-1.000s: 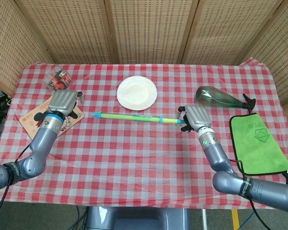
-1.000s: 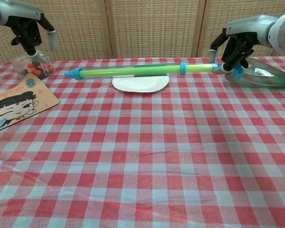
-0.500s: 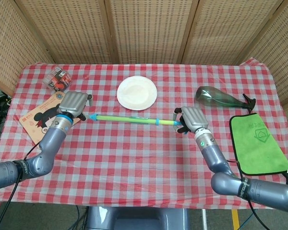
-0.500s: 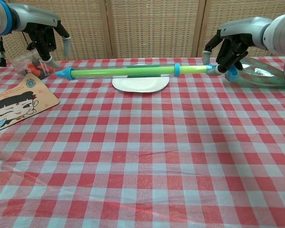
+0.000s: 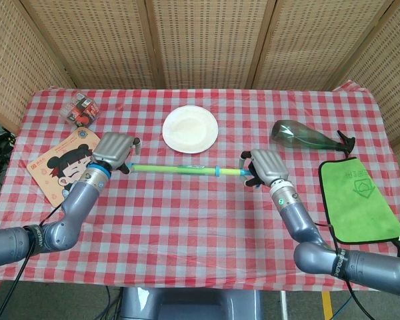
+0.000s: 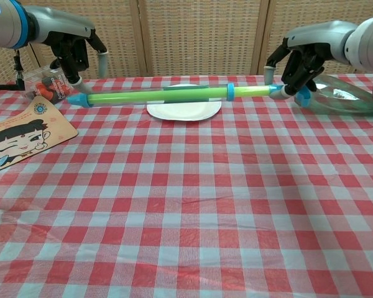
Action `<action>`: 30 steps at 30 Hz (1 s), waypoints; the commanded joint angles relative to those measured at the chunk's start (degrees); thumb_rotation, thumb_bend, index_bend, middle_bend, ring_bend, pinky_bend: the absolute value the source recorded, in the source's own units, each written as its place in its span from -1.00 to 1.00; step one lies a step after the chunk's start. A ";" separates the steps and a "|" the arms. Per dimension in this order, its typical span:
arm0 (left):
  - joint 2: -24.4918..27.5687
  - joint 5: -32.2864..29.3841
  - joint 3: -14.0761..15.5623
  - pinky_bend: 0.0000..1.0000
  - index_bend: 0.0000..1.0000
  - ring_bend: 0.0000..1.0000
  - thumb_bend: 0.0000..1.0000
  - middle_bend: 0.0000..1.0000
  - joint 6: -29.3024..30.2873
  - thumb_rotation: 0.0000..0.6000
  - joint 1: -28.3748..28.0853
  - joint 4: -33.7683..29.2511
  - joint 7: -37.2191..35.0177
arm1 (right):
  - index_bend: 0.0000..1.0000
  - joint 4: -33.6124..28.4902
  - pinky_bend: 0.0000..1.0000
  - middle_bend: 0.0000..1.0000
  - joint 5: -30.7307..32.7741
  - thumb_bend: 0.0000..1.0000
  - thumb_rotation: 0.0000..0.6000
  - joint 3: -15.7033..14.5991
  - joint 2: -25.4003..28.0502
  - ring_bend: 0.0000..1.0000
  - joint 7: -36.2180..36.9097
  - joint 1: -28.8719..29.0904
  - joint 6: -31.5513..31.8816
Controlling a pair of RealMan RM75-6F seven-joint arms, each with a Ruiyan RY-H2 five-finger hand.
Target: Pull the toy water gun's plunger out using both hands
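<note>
Checked cloth in red and white covers the worktop (image 5: 207,220), with woven wicker screens standing behind it; a long, thin toy water gun (image 5: 187,169), a bright green tube with a blue nozzle tip at its left end and a blue collar toward its right, is held level above the cloth, stretching between the two arms in front of a round white plate (image 5: 191,128); the plate is shallow and holds nothing. The right robot hand (image 5: 265,167), grey with dark fingers, is curled around the blue plunger handle (image 6: 301,92) at the tube's right end, gripping it; the left robot hand (image 5: 115,151) sits over the nozzle end with its fingers apart and hanging down beside the tube; whether any finger touches the tube cannot be told from either view.

A clear plastic box (image 5: 80,109) at the far left corner holds small red and dark items too small to name; near it lies a flat wooden board (image 5: 57,167) printed with a cartoon face. On the right, a smooth green transparent bottle (image 5: 307,137) lies on its side, its neck pointing right; beside it, near the edge, a soft green cloth bag (image 5: 360,200) with dark trim lies flat.
</note>
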 commanded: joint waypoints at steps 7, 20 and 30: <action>-0.67 -0.88 1.23 0.39 -0.12 0.59 -0.52 0.75 0.75 1.00 -1.20 -0.31 -0.05 | 0.68 -0.30 0.46 1.00 0.16 0.16 1.00 -0.32 0.27 1.00 0.08 0.18 0.38; -3.95 -2.29 3.01 0.39 -0.07 0.59 -0.51 0.75 1.73 1.00 -3.10 1.99 0.94 | 0.68 -0.86 0.46 1.00 -0.40 0.16 1.00 -0.81 0.82 1.00 0.79 0.04 0.38; -5.43 -2.75 3.76 0.39 0.18 0.59 -0.22 0.75 2.24 1.00 -3.65 2.74 1.04 | 0.68 -2.10 0.46 1.00 -1.34 0.15 1.00 -0.93 2.19 1.00 1.76 -0.50 0.47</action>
